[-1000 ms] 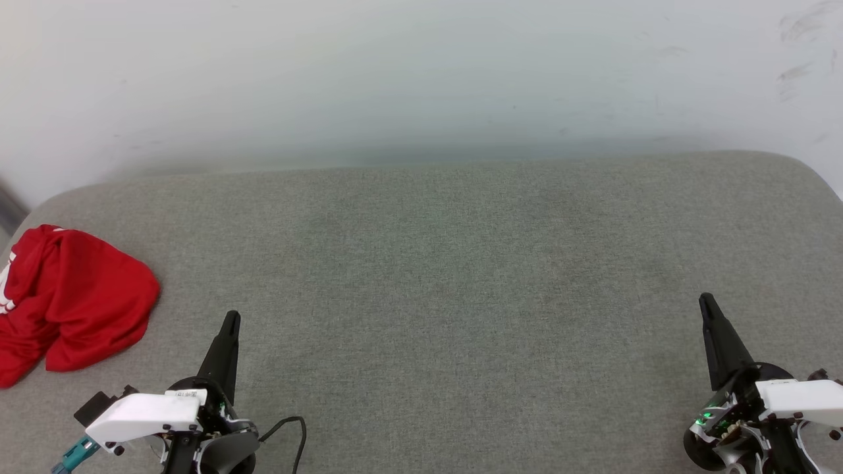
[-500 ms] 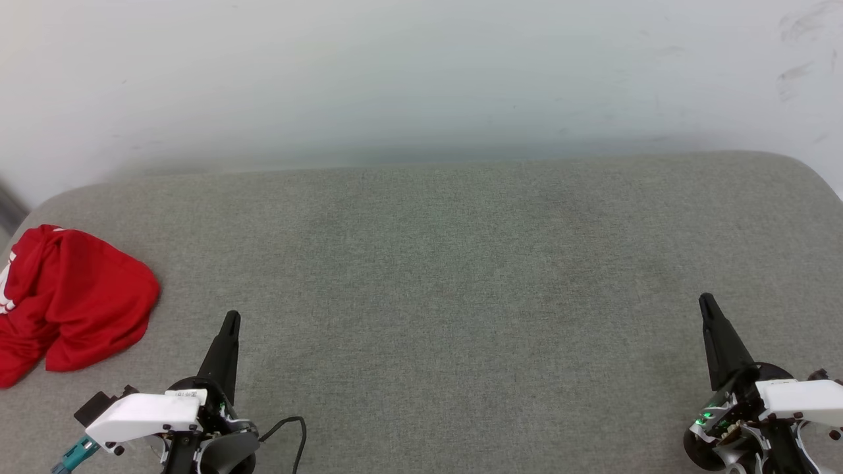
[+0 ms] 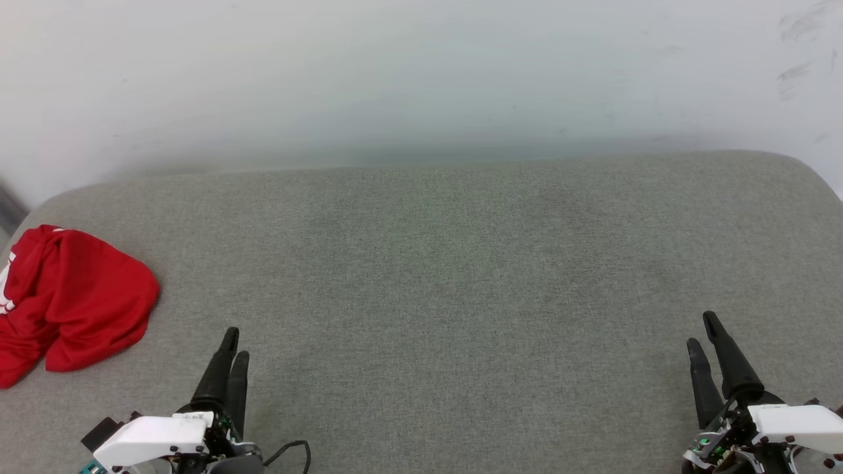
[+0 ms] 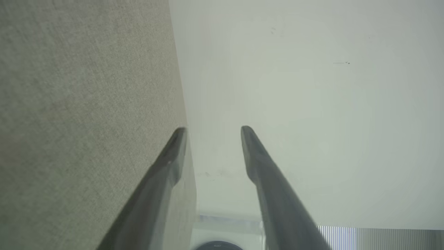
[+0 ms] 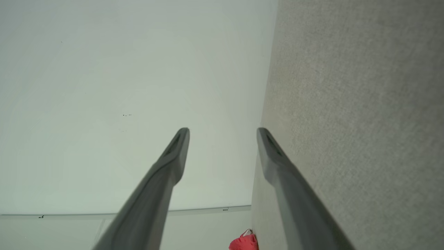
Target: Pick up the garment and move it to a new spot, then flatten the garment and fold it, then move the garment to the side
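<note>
Before me spreads a grey woven pad [image 3: 461, 263], flat and wide, with rounded far corners. The shirt [image 3: 72, 296] lies on it at my far left, close to the pad's edge, a crumpled red heap with a little white showing. From my right wrist it is a small red lump [image 5: 244, 241] at the pad's end.

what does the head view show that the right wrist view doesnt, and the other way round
Head view's own: the left gripper, open, low on the left, and the whole crumpled heap of the garment at the left edge of the grey cushion, apart from both grippers. Right wrist view's own: a thin seam line low across the pale wall. Shared: the right gripper, open with nothing between its fingers, the garment, the grey cushion and the pale wall.
</note>
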Motion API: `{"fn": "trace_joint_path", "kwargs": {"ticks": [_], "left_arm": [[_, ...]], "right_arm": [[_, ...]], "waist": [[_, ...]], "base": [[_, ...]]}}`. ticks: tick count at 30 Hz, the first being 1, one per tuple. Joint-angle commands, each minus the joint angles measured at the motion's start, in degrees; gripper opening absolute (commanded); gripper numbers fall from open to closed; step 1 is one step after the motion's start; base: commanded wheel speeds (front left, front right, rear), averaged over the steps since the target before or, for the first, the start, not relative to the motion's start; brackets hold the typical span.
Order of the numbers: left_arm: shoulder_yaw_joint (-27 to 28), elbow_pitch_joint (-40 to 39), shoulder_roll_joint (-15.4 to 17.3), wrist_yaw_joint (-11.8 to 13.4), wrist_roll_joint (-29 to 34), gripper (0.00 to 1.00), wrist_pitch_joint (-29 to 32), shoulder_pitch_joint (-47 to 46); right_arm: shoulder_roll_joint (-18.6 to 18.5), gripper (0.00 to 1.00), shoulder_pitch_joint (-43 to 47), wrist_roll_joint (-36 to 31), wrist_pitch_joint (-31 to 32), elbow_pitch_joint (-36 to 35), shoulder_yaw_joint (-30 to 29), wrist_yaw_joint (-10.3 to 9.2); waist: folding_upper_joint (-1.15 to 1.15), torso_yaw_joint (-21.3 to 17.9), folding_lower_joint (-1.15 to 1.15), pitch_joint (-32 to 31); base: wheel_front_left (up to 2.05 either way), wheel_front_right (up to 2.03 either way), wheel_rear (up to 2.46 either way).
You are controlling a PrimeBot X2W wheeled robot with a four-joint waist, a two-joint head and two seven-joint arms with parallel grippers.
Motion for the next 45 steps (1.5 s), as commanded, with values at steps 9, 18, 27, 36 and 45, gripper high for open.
{"fn": "trace_joint_path", "kwargs": {"ticks": [9,18,27,36,45], "left_arm": [[1.6,-3.5,0.1,0.7,6.5,1.00,-2.8,-0.4],[0.0,-8.7,0.1,4.1,18.5,1.00,-5.1,0.3],[-2.5,-12.1,0.1,7.6,31.7,1.00,-7.2,1.4],[-4.7,-13.4,0.8,10.6,42.6,1.00,-9.1,2.6],[-7.4,-15.2,2.1,12.8,50.1,1.00,-10.9,3.8]], "right_arm": [[0.0,1.00,-0.7,-5.2,-2.8,-2.0,0.1,0.01],[0.0,1.00,-0.3,-17.5,-5.2,-6.3,-0.1,0.01],[0.0,1.00,0.3,-31.5,-7.3,-10.6,1.2,0.01],[0.0,1.00,1.6,-43.5,-9.2,-13.1,2.9,0.01],[0.0,1.00,2.8,-51.9,-10.9,-13.5,3.4,0.01]], "waist": [[0.00,-0.1,0.00,0.1],[0.00,-0.1,0.00,0.2],[0.00,-0.1,0.00,0.4],[0.00,-0.1,0.00,0.5],[0.00,-0.1,0.00,0.5]], "base": [[0.00,0.00,0.00],[0.00,0.00,0.00],[0.00,0.00,0.00],[0.00,0.00,0.00],[0.00,0.00,0.00]]}}
